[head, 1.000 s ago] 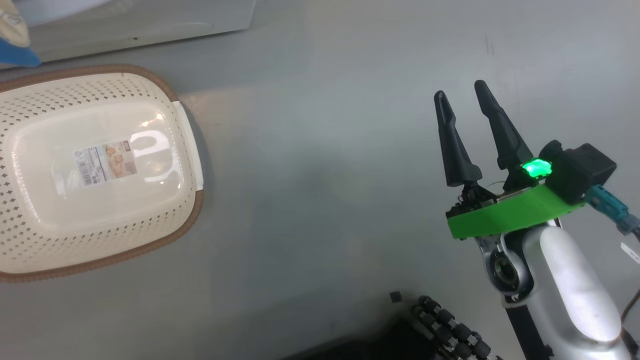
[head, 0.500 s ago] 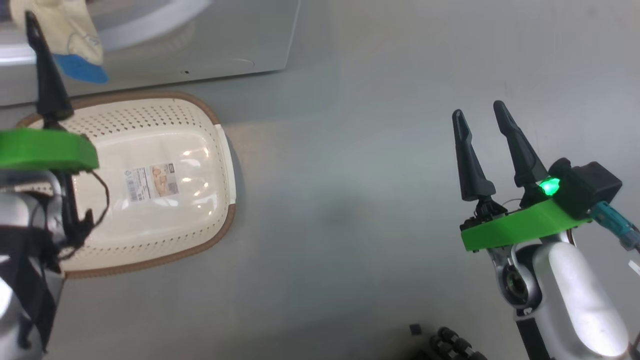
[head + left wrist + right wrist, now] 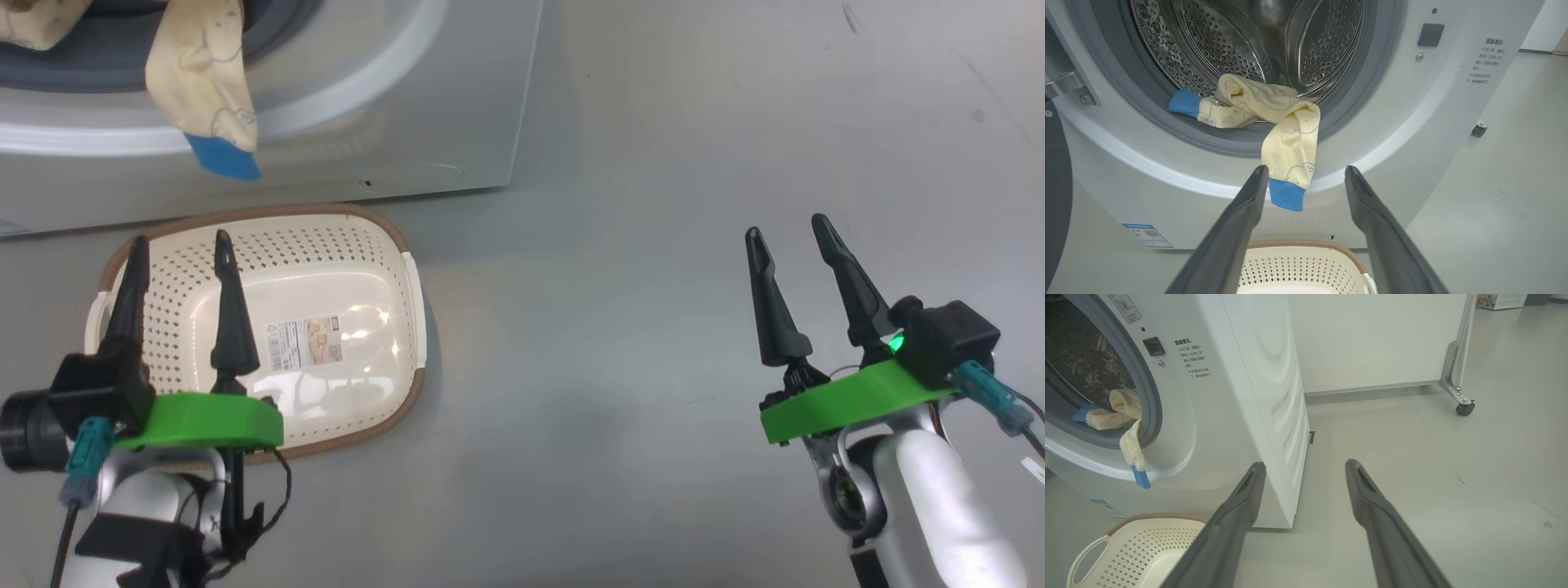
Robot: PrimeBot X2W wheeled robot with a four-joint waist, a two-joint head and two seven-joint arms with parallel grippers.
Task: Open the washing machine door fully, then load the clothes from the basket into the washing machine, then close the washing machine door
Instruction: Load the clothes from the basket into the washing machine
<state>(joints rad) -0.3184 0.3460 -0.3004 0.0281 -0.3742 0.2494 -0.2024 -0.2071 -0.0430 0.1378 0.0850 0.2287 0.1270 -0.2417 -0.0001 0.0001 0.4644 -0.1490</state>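
Note:
The washing machine (image 3: pixel 1412 134) stands with its drum open. The dark edge of the washing machine door (image 3: pixel 1055 196) shows swung aside at the left. Cream-yellow clothes (image 3: pixel 1274 110) lie across the grey gasket, and one piece with a blue cuff hangs out over the white front (image 3: pixel 204 82) (image 3: pixel 1131 445). The basket (image 3: pixel 326 245) sits on the floor below, holding nothing but its label sticker. My left gripper (image 3: pixel 178 241) (image 3: pixel 1306 169) hovers open above the basket's left end, pointing at the hanging cuff without touching it. My right gripper (image 3: pixel 785 227) (image 3: pixel 1304 463) is open over bare floor to the right.
Grey floor stretches to the right of the machine. A white panel on a caster (image 3: pixel 1464 406) stands behind the machine's right side. A blue label sticker (image 3: pixel 1147 235) marks the machine's lower front corner.
The head camera has tilted up, bringing the machine's opening and the clothes into view. My left arm has drawn back from the hanging garment to above the basket. Both grippers stay open.

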